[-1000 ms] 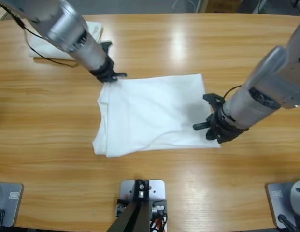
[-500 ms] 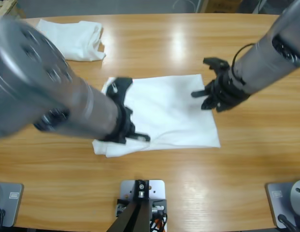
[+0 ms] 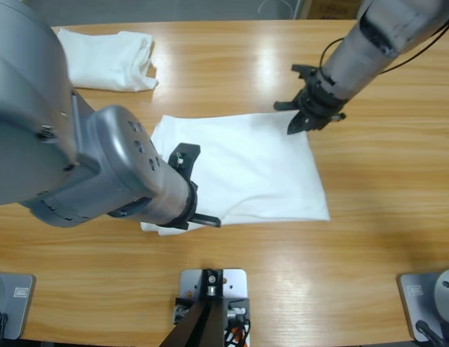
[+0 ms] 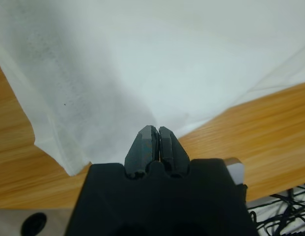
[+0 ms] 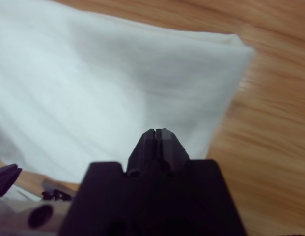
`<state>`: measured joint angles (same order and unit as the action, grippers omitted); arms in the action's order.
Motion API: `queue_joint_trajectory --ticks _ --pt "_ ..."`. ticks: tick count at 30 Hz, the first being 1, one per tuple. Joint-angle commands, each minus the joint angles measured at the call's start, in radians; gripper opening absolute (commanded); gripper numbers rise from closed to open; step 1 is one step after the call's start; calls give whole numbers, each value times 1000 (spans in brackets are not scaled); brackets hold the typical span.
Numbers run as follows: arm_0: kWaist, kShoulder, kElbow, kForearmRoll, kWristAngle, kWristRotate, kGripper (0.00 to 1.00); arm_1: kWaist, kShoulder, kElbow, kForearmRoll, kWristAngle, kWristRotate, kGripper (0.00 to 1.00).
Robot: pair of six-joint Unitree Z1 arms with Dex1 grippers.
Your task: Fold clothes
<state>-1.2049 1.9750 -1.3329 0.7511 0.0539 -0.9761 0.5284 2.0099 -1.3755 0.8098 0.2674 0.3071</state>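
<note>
From above, a white T-shirt (image 3: 246,170) lies partly folded in the middle of the wooden surface (image 3: 231,65), and a second folded T-shirt (image 3: 108,58) sits well apart from it at the surface's far left corner. The left arm, a big silver elbow close under the camera, reaches over the near left part of the middle shirt; the left fingers (image 3: 199,217) are low over the shirt's near edge, partly hidden by the arm, so their state does not show from here. The right arm comes in from the upper right, and the right fingers (image 3: 300,119) sit at the shirt's far right corner, just beside its edge; whether they touch the cloth cannot be told. In the left wrist view, the left fingers (image 4: 154,140) are pressed together with nothing between them, and the white T-shirt (image 4: 142,59) spreads out ahead of them and to both sides, its hem running down past their left, with bare wood (image 4: 250,132) to their right. In the right wrist view, the right fingers (image 5: 157,140) are likewise pressed together and hold nothing; the shirt (image 5: 108,88) fills the area ahead and to their left, its folded corner up to their right, and bare surface (image 5: 275,123) lies further right
</note>
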Motion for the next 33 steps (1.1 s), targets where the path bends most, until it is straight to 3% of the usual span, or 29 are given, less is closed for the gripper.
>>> queue_joint_trajectory --ticks 1,17,33 --pt "19 86 34 5 3 3 0 -29 149 -58 -36 18 -12 0" --pt "54 135 107 -30 -2 39 0 -97 250 -102 -34 0 -44 0" --pt "157 -60 229 18 73 42 0 -159 274 -115 -21 -8 -114 0"
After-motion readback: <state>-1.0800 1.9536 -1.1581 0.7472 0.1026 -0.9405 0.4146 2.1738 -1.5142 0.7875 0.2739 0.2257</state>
